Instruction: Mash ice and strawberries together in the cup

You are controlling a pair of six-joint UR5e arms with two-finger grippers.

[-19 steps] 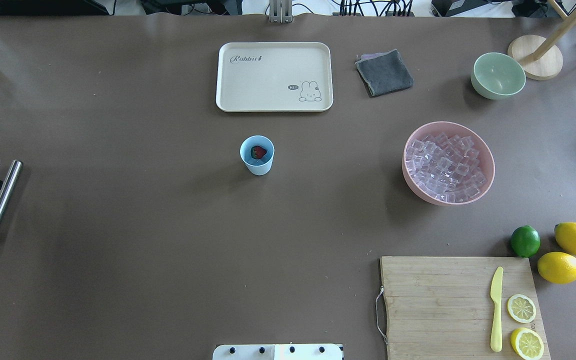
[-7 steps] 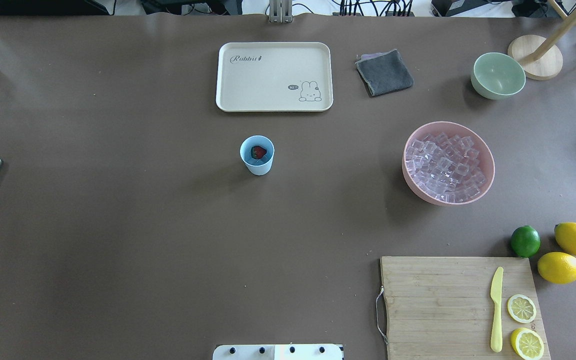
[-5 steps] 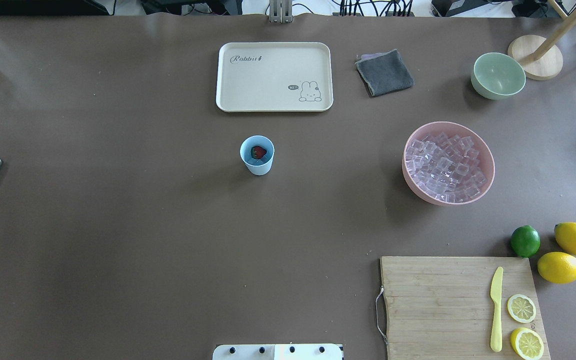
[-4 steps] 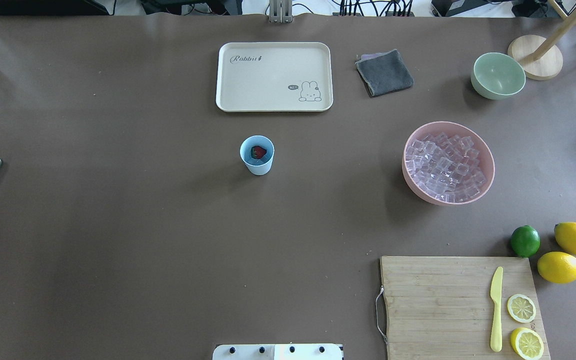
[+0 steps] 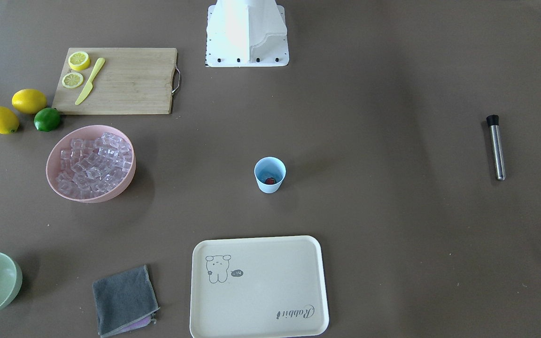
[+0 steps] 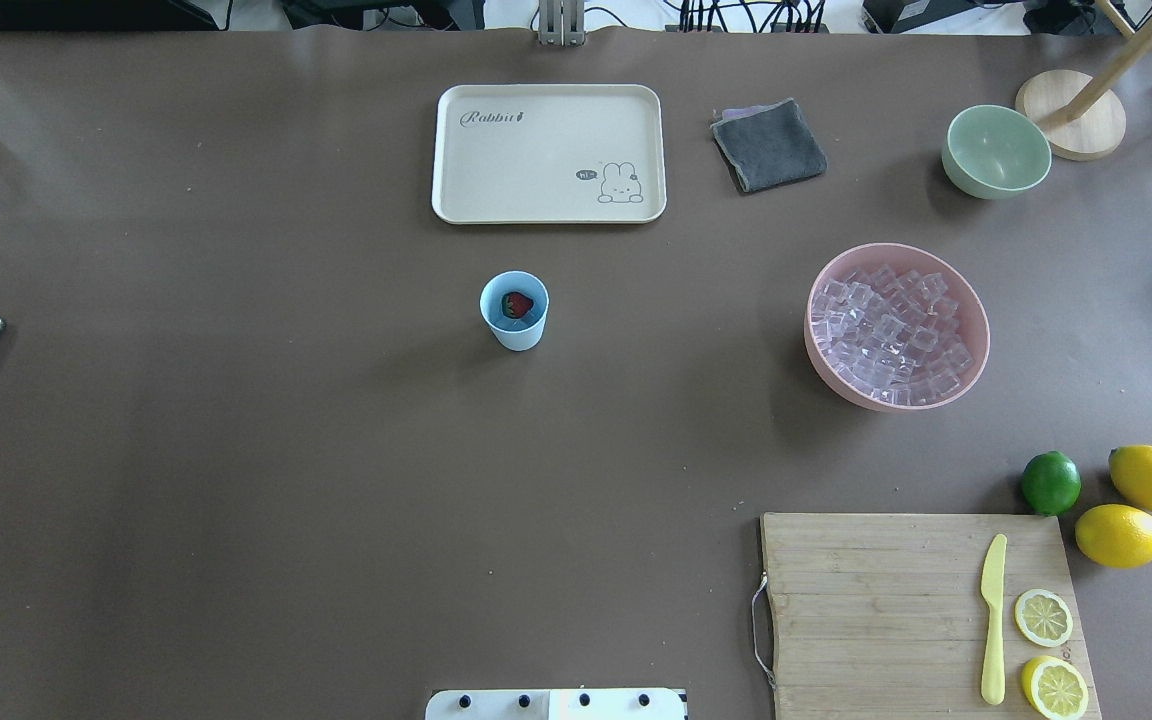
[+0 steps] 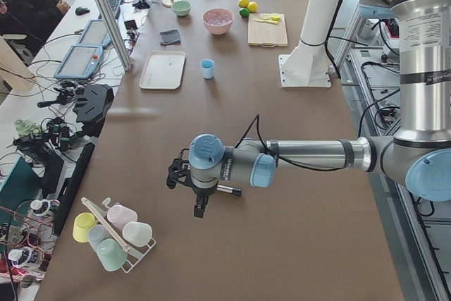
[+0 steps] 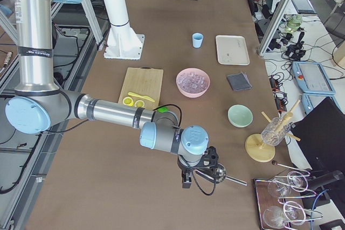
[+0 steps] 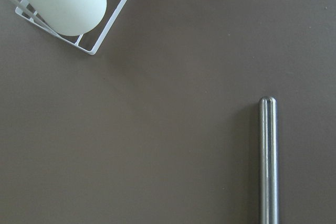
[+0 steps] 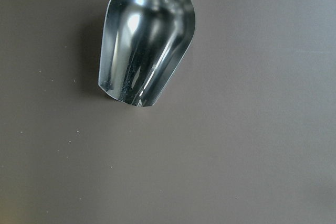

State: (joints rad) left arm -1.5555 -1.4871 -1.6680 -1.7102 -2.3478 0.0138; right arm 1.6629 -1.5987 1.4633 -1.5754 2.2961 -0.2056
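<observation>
Left hand [image 7: 175, 177] near muddler [image 5: 496, 148]; strawberry [image 6: 517, 304] in cup [image 6: 516, 336]; ice [image 6: 891, 335] in pink bowl [image 6: 829, 377].

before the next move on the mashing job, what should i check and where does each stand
1. Cup upright, open table around it: ok.
2. Strawberry inside the cup: ok.
3. Some of the ice in the cup: cannot tell; it shows only in the pink bowl.
4. Steel muddler picked up: not ok; it lies loose on the table at the robot's left.
5. Metal scoop in the right wrist view: ok.
</observation>
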